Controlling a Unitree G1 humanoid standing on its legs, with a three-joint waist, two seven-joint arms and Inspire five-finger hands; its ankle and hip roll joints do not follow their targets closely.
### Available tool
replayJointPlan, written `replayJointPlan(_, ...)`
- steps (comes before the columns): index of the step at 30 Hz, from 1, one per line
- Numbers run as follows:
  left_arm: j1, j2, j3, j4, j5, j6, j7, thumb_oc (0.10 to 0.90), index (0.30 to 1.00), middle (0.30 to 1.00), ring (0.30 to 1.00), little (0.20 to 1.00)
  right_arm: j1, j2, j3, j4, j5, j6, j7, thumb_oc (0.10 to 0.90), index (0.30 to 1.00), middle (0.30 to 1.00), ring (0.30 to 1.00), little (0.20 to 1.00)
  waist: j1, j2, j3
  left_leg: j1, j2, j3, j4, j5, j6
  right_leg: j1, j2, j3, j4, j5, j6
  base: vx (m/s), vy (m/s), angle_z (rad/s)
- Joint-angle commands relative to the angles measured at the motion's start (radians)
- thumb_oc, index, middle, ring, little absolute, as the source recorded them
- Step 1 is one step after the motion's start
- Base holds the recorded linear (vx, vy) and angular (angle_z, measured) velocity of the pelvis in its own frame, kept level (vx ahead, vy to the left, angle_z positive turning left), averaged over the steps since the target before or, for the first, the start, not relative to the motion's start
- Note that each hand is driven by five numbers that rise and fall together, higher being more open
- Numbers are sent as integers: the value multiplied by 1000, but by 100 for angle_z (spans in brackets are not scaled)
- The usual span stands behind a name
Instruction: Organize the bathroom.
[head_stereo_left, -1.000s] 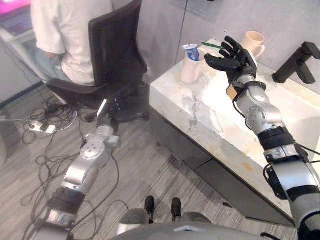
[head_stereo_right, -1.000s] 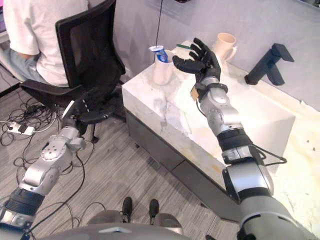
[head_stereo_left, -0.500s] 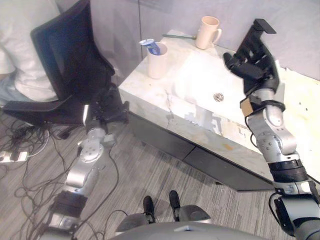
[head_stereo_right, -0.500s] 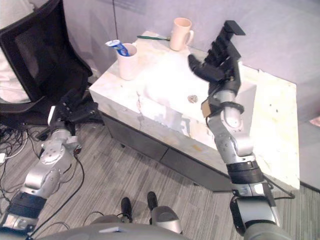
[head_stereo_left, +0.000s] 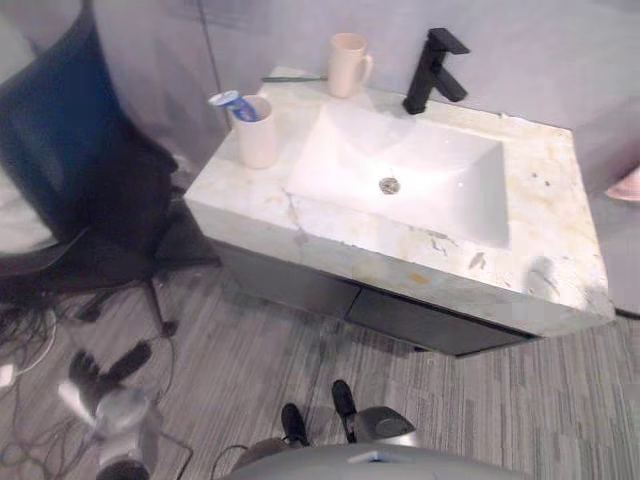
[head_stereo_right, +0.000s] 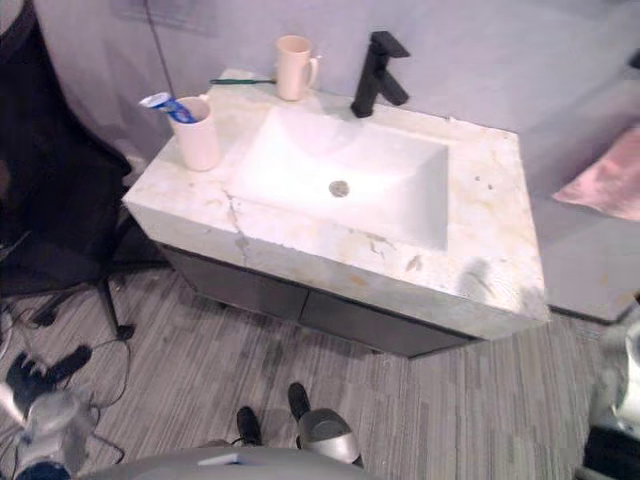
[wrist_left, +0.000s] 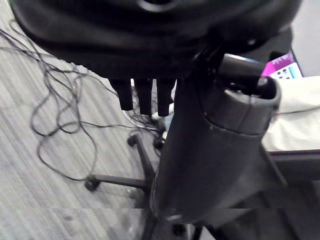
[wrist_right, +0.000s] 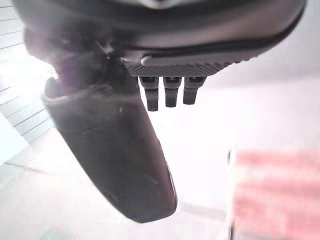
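At eight o'clock in the head view we see the left hand (head_stereo_left: 100, 375) low over the floor, blurred; its wrist view shows straight fingers (wrist_left: 142, 95) holding nothing, above the chair base (wrist_left: 120, 180). Up at ten o'clock, a black office chair (head_stereo_left: 70, 190). Next, on the marble counter (head_stereo_left: 440, 270), the white cup (head_stereo_left: 258, 130) with its blue-capped tube (head_stereo_left: 228, 100), well apart from that hand. At twelve, the green toothbrush (head_stereo_left: 295, 78), beige mug (head_stereo_left: 347, 65), black faucet (head_stereo_left: 432, 68). Centre, the sink basin (head_stereo_left: 400, 170). The right hand (wrist_right: 115, 150) is raised with fingers straight, empty, near something pink (wrist_right: 275, 180).
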Motion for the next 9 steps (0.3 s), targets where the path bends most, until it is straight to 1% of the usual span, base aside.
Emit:
replayJointPlan(1,-43,56,13,22,16,-149,-24,800,900,900,900,900,-3,-44,-70,29,13,-101,-26,800,900,900,900,900,-7,18,-77,9,5,6,1,-69,-60,-40,15,-79,135,-62,54,-97,-43,-120)
replayJointPlan(2,-43,55,14,60,30,-142,-29,800,900,900,900,900,15,-19,-67,71,43,-116,-20,800,900,900,900,900,-9,24,-70,8,11,16,1,-66,-58,-44,10,-81,161,-77,53,-117,-51,-101)
replayJointPlan(3,-46,52,18,88,19,-122,-52,800,900,900,900,900,38,11,-59,124,59,-111,-12,800,900,900,900,900,-10,28,-64,1,19,29,1,-56,-58,-54,2,-86,191,-91,49,-143,-60,-78)
replayJointPlan(4,-46,46,19,113,19,-117,-72,800,900,900,900,900,48,32,-46,167,64,-107,-5,800,900,900,900,900,-9,31,-61,1,24,36,1,-58,-56,-52,-7,-99,211,-109,49,-127,-52,-46)
replayJointPlan(5,-48,45,15,144,20,-124,-83,800,900,900,900,900,52,51,-31,207,90,-124,14,800,900,900,900,900,-8,33,-59,-1,29,43,2,-57,-56,-54,-14,-108,227,-122,49,-91,-36,-50)
replayJointPlan(6,-52,45,12,168,28,-122,-89,800,900,900,900,900,53,66,-17,240,126,-124,43,800,900,900,900,900,-6,35,-58,-6,34,52,3,-52,-57,-59,-19,-115,239,-127,46,-96,-43,-63)
replayJointPlan(7,-55,48,3,209,14,-113,-115,800,900,900,900,900,59,105,12,296,159,-121,110,800,900,900,900,900,-5,36,-54,-7,41,64,4,-49,-58,-59,-32,-130,259,-133,47,-91,-52,-58)
replayJointPlan(8,-57,43,0,240,-5,-100,-148,800,900,900,900,900,68,138,51,352,147,-96,139,800,900,900,900,900,-3,37,-50,-5,45,71,8,-52,-58,-50,-47,-146,270,-147,50,-97,-75,-41)
replayJointPlan(9,-64,36,-13,293,-15,-83,-180,800,900,900,900,900,71,200,144,444,123,-84,164,800,900,900,900,900,2,33,-46,-8,51,86,15,-47,-58,-31,-69,-170,273,-159,53,-96,-87,-35)
